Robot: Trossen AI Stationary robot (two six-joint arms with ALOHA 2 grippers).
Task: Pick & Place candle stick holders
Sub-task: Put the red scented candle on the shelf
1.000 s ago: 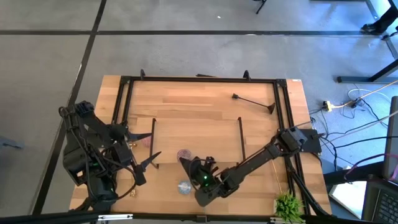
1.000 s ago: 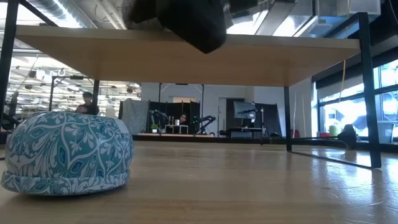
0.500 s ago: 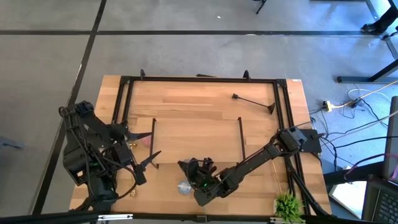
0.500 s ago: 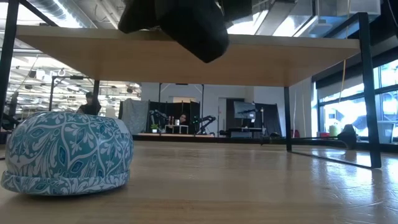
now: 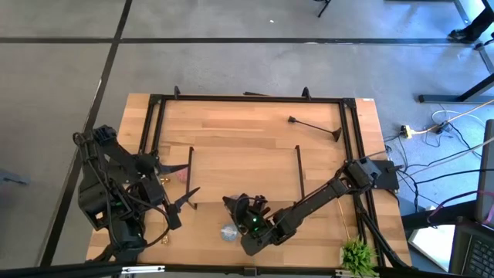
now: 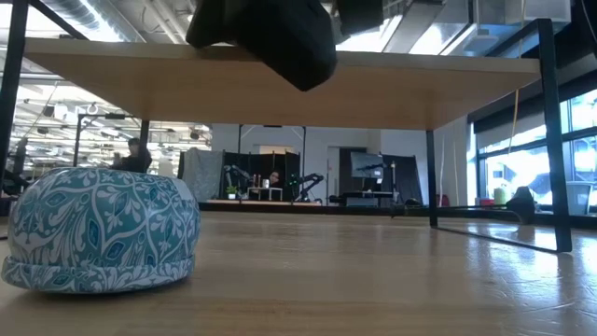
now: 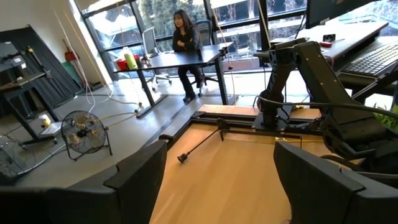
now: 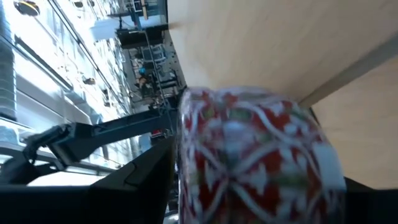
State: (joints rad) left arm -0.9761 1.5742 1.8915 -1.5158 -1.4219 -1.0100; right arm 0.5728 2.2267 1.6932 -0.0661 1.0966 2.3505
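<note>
On the wooden table [image 5: 255, 131], the black candle stick holder [image 5: 315, 127] lies flat, foot rightward.

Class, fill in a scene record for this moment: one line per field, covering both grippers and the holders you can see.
left gripper: open, empty, at the table's left side
right gripper: around the red round, at the board's front edge
blue round: on the table near the front, just beside the right gripper
black holder: lying flat, far right part of the table
plant: front right corner

overhead, tabletop-level, two wrist views, perhaps overlapping
</note>
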